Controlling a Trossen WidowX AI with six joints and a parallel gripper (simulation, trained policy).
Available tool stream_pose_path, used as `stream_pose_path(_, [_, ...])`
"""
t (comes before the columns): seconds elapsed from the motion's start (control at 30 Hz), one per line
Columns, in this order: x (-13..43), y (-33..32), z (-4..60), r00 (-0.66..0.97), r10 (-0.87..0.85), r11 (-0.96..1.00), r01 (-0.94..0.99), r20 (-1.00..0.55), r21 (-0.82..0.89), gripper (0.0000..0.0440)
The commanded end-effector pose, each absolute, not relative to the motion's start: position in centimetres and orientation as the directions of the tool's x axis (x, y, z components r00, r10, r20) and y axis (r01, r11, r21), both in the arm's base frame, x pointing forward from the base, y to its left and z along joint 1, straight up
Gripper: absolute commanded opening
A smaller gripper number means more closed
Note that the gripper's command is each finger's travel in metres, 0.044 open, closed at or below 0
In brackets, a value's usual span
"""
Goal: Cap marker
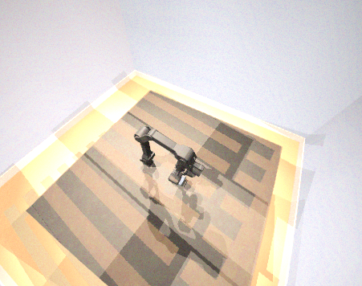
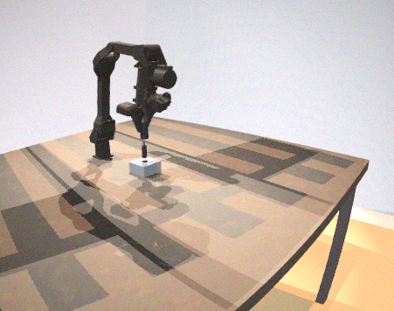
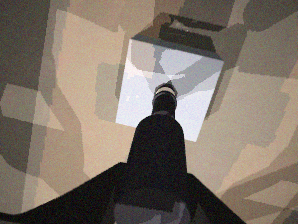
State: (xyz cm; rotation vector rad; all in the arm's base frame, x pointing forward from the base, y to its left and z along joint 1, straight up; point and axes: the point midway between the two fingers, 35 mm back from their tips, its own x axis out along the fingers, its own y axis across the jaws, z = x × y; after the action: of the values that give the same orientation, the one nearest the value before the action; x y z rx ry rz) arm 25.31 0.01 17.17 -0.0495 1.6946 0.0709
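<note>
The black arm [image 1: 164, 140] [image 2: 104, 93] is bent over the table [image 1: 107, 209] [image 2: 252, 205], with its gripper [image 1: 181, 175] [image 2: 144, 133] [image 3: 154, 176] pointed downward above the pale holder block [image 1: 183, 181] [image 2: 145, 168] [image 3: 195, 82]. The jaws are narrow and closed on a small object, taken to be the cap; its outline is masked by the dark fingers and cannot be made out separately. The marker [image 2: 144, 151] [image 3: 164, 103] is held upright in the holder block, its dark body topped by a lighter, thin tip in the exterior view. The fingertips are placed directly over this tip, very near it; whether contact is made between cap and marker cannot be told. In the wrist view, the marker is seen just beyond the fingertips, in front of the block's pale upper face, and is partly overlapped by the fingers. In the top view, the block is largely covered by the gripper, and the marker cannot be distinguished. The holder block is seated flat on the table, near the arm's base [image 1: 148, 161] [image 2: 95, 156] but apart from it.
</note>
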Motion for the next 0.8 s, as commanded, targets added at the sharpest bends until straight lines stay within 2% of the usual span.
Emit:
stream_pose_path(0.0, [25.0, 0.0, 16.3, -0.144, 0.016, 0.997, -0.077, -0.989, 0.028, 0.0])
stream_pose_path(0.77, [24.3, -0.1, 11.3, -0.198, 0.037, 0.99, -0.125, -0.979, 0.063, 0.0])
